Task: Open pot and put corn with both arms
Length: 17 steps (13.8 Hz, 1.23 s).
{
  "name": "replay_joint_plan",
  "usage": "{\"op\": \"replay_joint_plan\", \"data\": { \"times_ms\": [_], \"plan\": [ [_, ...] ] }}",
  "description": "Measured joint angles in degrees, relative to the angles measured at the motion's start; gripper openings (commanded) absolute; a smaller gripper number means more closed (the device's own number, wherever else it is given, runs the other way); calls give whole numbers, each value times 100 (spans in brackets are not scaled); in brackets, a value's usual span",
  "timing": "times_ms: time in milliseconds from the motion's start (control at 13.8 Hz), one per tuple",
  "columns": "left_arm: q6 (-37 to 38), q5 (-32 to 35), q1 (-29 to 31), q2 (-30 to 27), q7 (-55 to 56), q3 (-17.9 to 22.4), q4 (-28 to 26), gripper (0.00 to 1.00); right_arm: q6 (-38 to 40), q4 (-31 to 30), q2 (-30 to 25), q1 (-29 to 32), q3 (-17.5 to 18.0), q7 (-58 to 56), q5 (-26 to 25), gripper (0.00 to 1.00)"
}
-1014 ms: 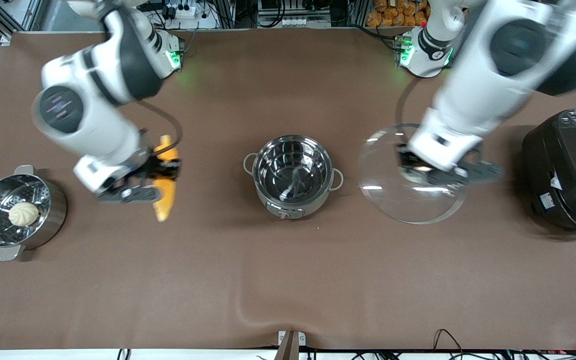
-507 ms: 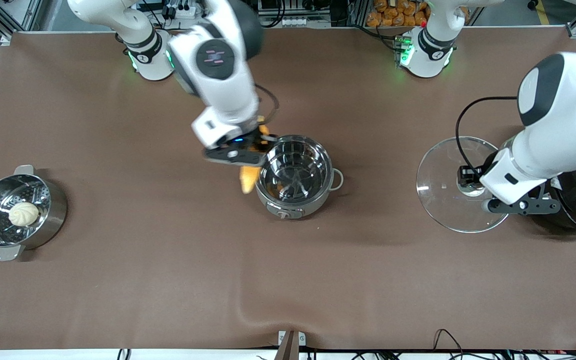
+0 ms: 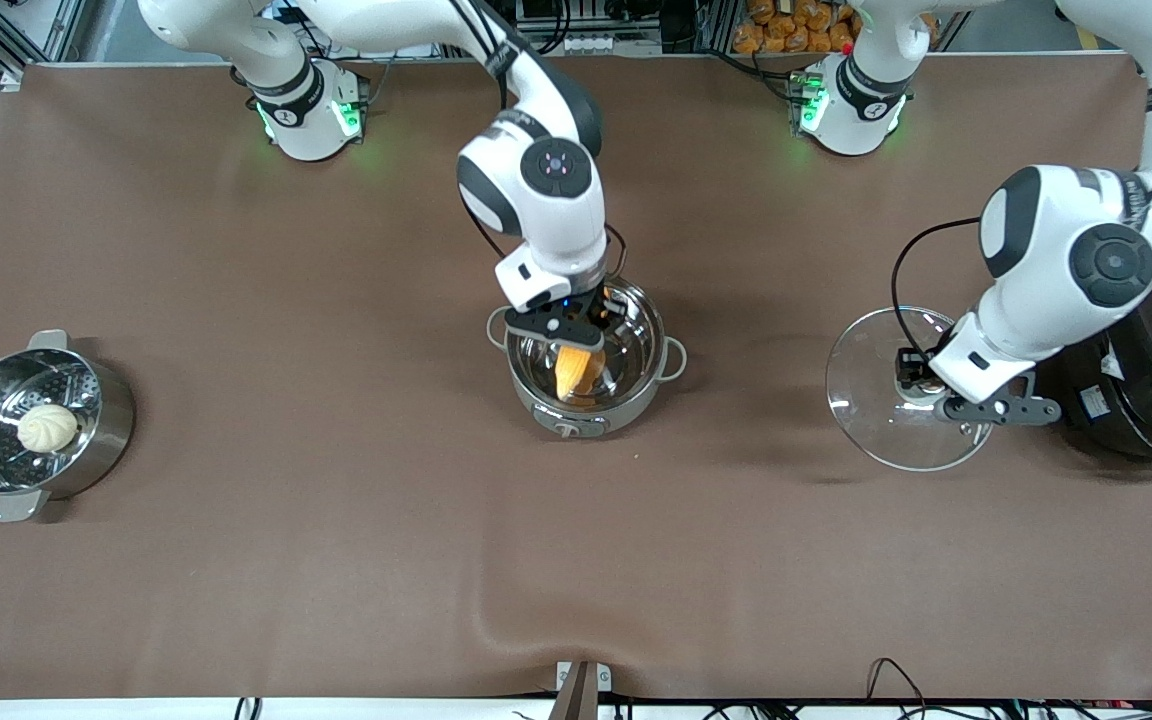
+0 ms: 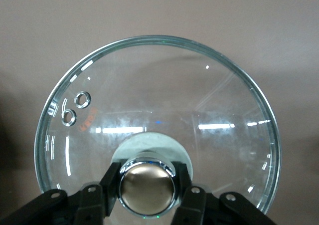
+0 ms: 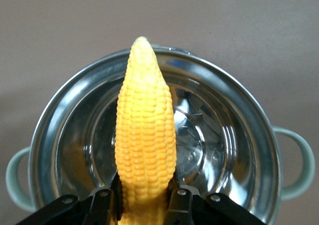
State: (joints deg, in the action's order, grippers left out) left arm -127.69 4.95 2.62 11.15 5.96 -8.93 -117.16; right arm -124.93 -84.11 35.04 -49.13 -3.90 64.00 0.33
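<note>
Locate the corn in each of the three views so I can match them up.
Front view: the corn hangs from the right gripper over the open pot, mid-table.
Right wrist view: the corn fills the centre, clamped at its thick end, tip pointing out over the pot's steel inside.
Left wrist view: no corn; only the glass lid held by its knob in the left gripper.
Shared landmark: the pot, seen in the front and right wrist views.

The left pincer (image 4: 147,205) grips the glass lid (image 4: 157,120) by its shiny knob (image 4: 147,187) above the brown surface (image 4: 159,10).
</note>
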Motion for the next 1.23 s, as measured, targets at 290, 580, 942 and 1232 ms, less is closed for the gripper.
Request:
{"op": "replay_joint_plan", "data": {
  "times_ms": [290, 580, 942, 1232],
  "plan": [
    [-1515, 0, 153, 109, -13, 0, -1257, 0, 99, 198, 96, 17, -39, 89, -75, 100],
    [-1735, 0, 231, 532, -13, 0, -1373, 36, 585, 401, 35, 203, -74, 70, -76, 100],
    [-1762, 0, 274, 610, -13, -1, -1181, 100, 2694, 1049, -474, 700, -83, -634, -75, 100],
    [-343, 0, 276, 414, -13, -21, -40, 100, 2883, 1087, -1055, 1730, -109, -2219, 145, 100]
  ]
}}
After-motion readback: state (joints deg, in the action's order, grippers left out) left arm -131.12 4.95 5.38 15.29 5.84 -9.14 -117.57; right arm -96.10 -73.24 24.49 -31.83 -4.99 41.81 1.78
